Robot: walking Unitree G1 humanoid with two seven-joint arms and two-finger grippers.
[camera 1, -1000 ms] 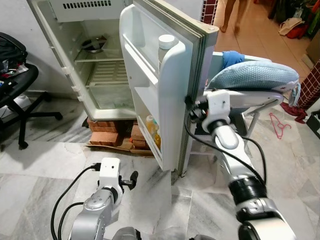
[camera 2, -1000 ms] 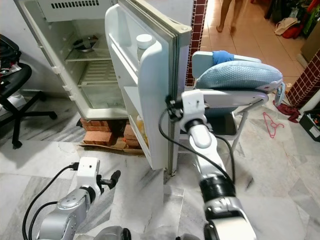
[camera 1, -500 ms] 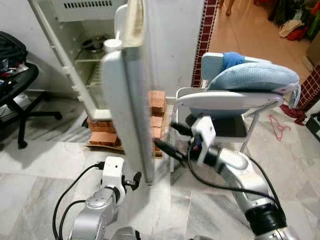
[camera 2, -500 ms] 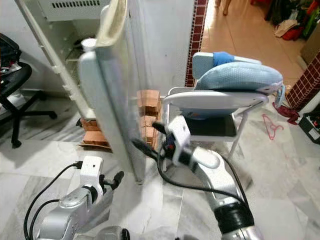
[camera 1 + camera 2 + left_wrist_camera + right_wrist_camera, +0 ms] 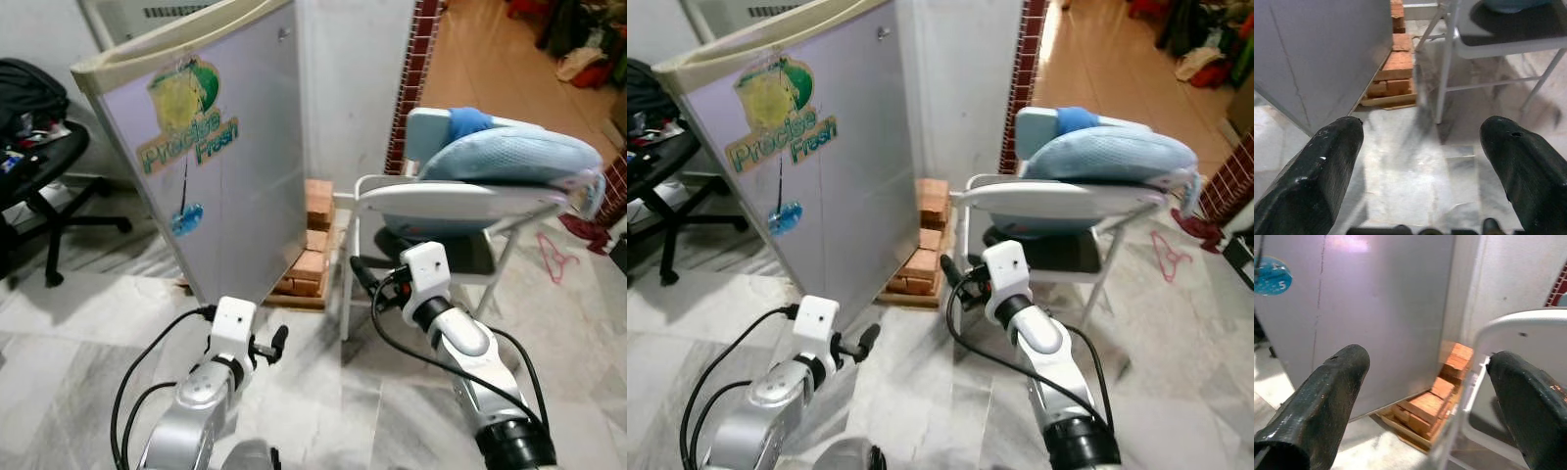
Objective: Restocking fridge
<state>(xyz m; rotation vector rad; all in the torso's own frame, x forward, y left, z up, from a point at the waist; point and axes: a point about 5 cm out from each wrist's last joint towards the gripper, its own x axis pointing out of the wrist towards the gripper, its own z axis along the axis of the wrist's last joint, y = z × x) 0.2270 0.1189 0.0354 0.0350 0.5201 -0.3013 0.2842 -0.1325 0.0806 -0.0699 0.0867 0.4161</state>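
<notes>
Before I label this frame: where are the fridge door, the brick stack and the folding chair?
fridge door [image 5: 235, 176], left eye view, bare front panel.
brick stack [image 5: 312, 262], left eye view, middle bricks.
folding chair [image 5: 441, 194], left eye view, backrest rim.

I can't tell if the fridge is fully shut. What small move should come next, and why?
Probably a light push with the right gripper on the fridge door. The door's front faces the camera, but its seal is hidden, and both grippers are open and empty; the left gripper hangs low over the floor.

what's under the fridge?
A stack of red bricks on a flat board props the fridge off the floor. How far the bricks run beneath is hidden by the shut door.
</notes>
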